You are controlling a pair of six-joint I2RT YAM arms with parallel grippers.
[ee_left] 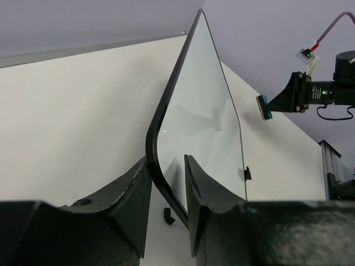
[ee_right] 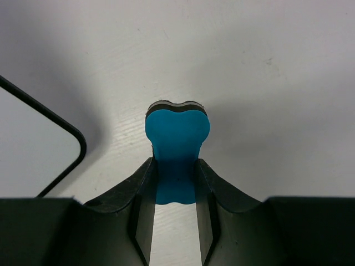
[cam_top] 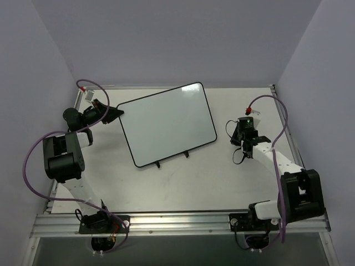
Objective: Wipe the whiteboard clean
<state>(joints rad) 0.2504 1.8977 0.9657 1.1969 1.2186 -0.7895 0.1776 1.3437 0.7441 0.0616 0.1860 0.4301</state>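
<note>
In the top view the whiteboard point(cam_top: 166, 124) lies frame-left of the right gripper point(cam_top: 244, 133), which is clamped on the blue eraser point(ee_right: 177, 133). The left gripper point(ee_left: 166, 163) straddles the board's left corner, jaws slightly parted.

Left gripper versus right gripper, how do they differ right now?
The left gripper straddles a corner edge of the whiteboard, jaws slightly apart; the right gripper is clamped on a blue eraser. The left sits at the board; the right hangs beside it, apart. Both have black fingers.
</note>
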